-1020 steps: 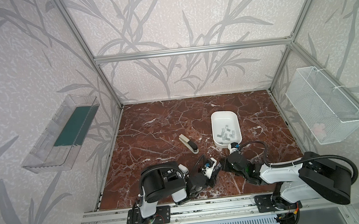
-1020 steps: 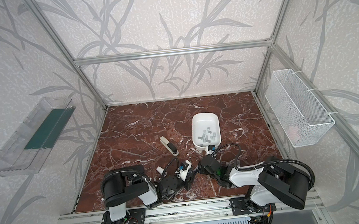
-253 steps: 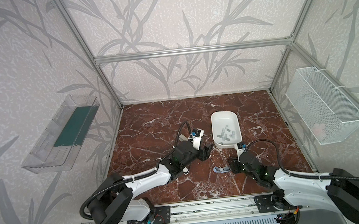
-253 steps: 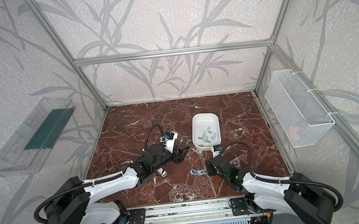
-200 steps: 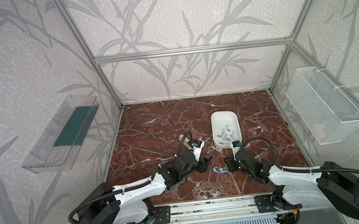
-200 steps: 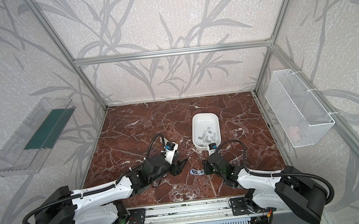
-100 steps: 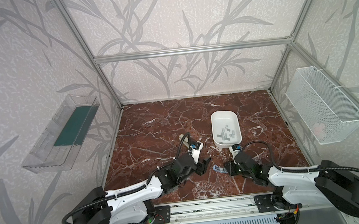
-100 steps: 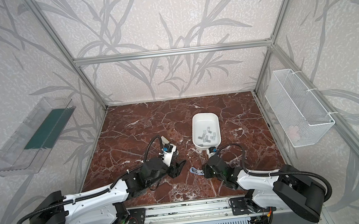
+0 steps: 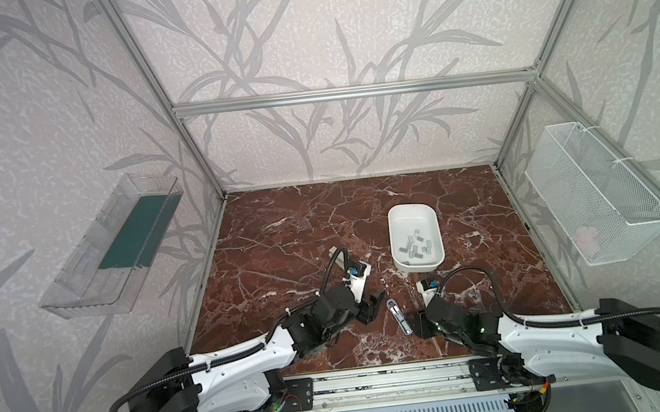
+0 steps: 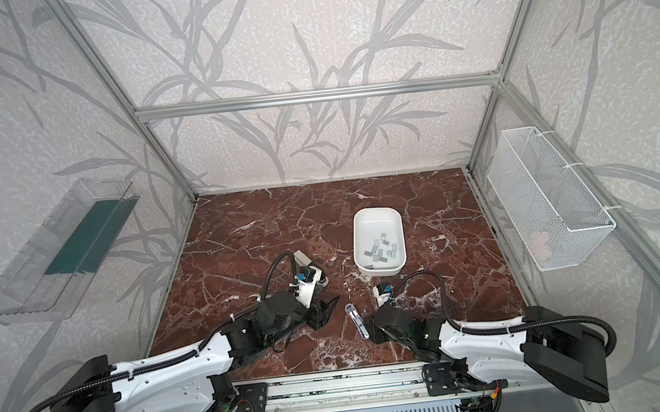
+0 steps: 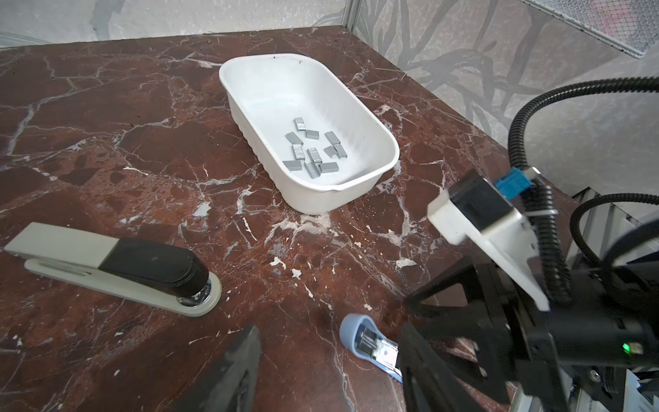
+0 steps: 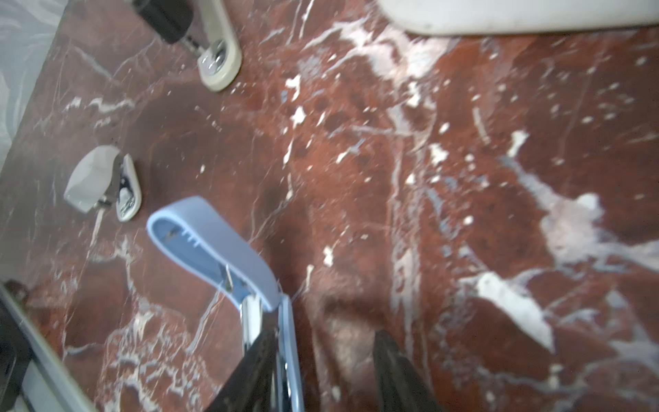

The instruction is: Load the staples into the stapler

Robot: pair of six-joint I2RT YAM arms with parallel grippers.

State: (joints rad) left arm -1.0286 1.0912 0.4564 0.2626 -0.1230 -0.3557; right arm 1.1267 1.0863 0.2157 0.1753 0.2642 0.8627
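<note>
Marble tabletop (image 9: 280, 229): R gripper (image 12: 325, 335) now open, released blue stapler (image 9: 398, 317); L gripper (image 9: 373, 307) open, empty.

Marble table (image 9: 281, 237) carries white tray (image 9: 420, 265), blue stapler (image 9: 399, 317), grey stapler (image 11: 114, 265), white stapler (image 12: 91, 178).

1. Mostly hidden under the left arm (image 10: 249, 332) in both top views: grey stapler (image 10: 301, 256), at 11 o'clock from the blue stapler (image 10: 356, 321).
2. Blurred and cut off by the right wrist frame's edge: white tray (image 12: 517, 16).
3. Too small to identify: pink item (image 10: 539, 241) inside the wire basket (image 10: 569, 190).
</note>
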